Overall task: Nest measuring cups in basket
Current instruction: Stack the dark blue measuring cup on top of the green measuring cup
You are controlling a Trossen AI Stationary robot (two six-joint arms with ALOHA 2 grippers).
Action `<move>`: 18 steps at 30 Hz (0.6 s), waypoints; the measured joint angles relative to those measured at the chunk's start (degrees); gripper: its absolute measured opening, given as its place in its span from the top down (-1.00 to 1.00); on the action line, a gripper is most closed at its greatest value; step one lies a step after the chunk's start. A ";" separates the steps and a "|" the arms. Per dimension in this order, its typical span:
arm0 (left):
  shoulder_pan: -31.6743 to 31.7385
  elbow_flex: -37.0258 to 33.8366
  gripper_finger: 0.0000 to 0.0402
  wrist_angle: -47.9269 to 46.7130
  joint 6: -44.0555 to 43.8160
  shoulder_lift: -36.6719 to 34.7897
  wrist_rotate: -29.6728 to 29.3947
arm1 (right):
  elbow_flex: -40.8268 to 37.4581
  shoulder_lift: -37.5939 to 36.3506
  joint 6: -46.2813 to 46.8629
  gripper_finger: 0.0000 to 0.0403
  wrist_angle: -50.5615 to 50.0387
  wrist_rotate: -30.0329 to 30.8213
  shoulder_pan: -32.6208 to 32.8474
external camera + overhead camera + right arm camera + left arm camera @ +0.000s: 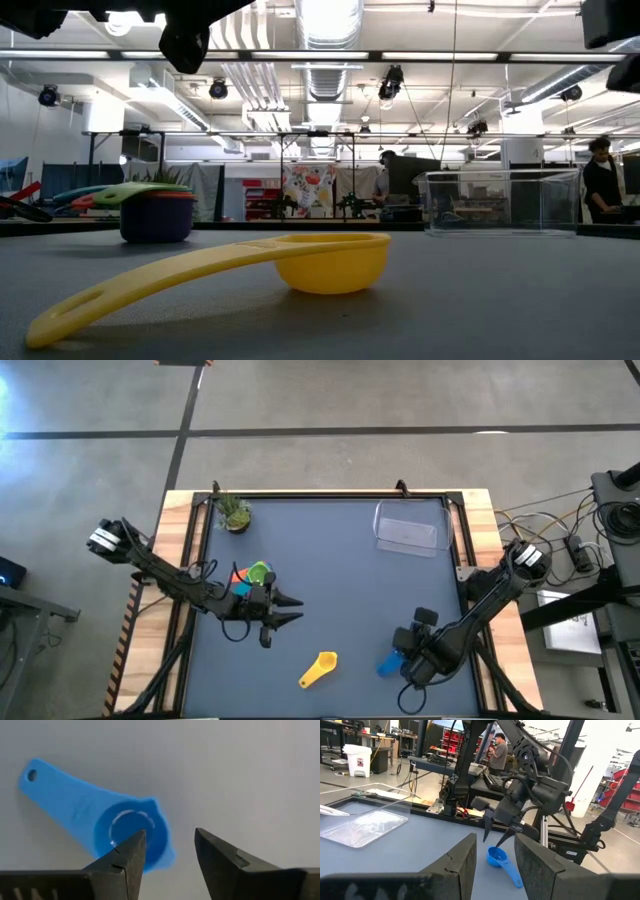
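Observation:
The blue measuring cup (120, 832) lies on the dark mat near the front right, bowl up, handle flat on the mat. My right gripper (170, 845) hangs open just over it, pointing steeply down; in the left wrist view its fingertips (486, 836) stand above the cup's bowl (496, 856). The yellow cup (320, 668) rests on its bowl near the front middle. A stack of nested cups (255, 575), with green, orange and teal showing, stands left of centre. My left gripper (295, 610) stays open and level beside that stack, with nothing between its fingers. The clear basket (408, 532) sits at the far right.
A small green potted plant (235, 512) stands in the far left corner. Wooden rails and a black frame (330, 494) border the mat. Bare mat lies between the stack and the basket. People stand in the room beyond the table.

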 joint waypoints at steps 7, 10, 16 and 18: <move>0.00 0.00 0.42 -0.09 -0.20 -0.01 0.00 | -5.33 -2.70 1.24 0.34 3.25 -0.46 -0.02; 0.00 0.00 0.42 -0.11 -0.21 0.01 0.02 | -7.88 -3.34 1.48 0.38 5.72 -0.48 -0.02; 0.02 0.00 0.42 -0.15 -0.19 -0.02 0.01 | -11.08 -3.71 1.42 0.39 10.24 -0.53 -0.02; 0.00 0.00 0.42 -0.15 -0.19 -0.01 0.01 | -11.43 -3.71 1.28 0.40 10.84 -0.54 -0.02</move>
